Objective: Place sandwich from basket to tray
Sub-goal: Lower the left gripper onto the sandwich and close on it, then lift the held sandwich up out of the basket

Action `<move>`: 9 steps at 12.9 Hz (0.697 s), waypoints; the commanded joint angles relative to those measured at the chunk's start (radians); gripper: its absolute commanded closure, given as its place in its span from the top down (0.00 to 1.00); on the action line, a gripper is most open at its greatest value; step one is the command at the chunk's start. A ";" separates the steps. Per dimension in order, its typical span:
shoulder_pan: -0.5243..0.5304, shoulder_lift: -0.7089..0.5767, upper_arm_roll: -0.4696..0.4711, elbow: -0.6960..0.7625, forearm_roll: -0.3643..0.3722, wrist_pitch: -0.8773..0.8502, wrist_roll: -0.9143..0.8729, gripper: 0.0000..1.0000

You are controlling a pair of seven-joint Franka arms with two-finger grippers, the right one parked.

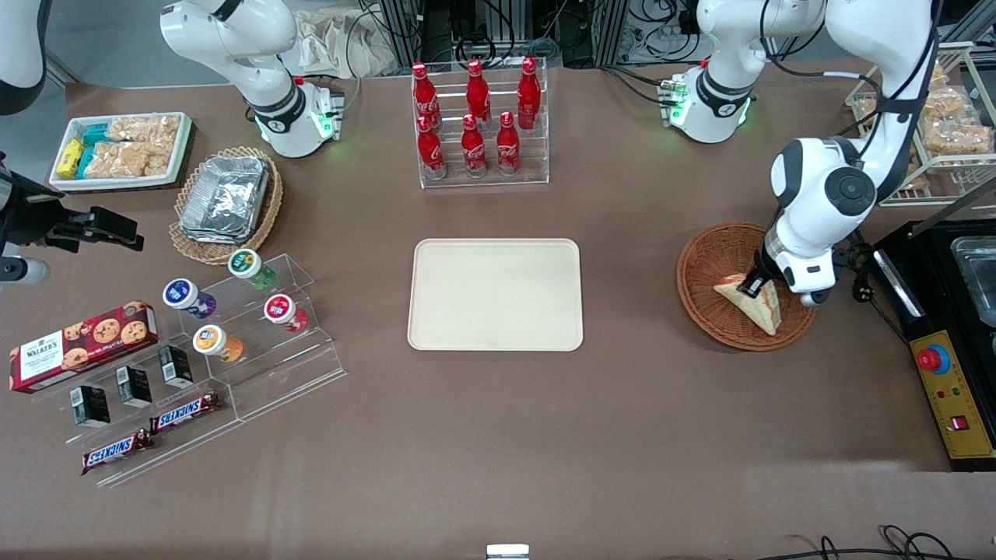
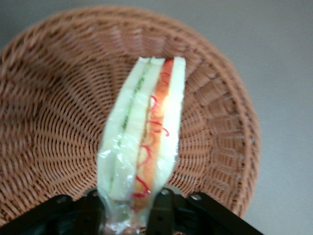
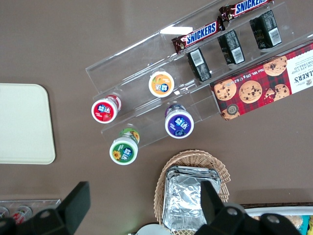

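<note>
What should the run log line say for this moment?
stage: grasp | pincer: shut on sandwich, in basket | tray: bare | sandwich not yet lifted clear

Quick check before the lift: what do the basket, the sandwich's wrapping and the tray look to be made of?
Basket: woven wicker, reddish-brown, matte; the weave shows clearly. Sandwich: soft white bread in what looks like clear, glossy plastic film, judging by the sheen. The gripper is shut on its end. Tray: probably plastic, cream, smooth, matte.

A robot lab staging a snack shop (cola bottles (image 1: pixel 476 117) racked, cables (image 1: pixel 482 27) at the table's edge).
</note>
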 commanded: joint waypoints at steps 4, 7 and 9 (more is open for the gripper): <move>0.000 -0.132 0.000 0.308 0.008 -0.551 0.274 0.00; -0.007 -0.129 -0.008 0.531 0.006 -0.823 0.443 0.00; -0.010 -0.122 -0.049 0.658 0.006 -0.954 0.539 0.00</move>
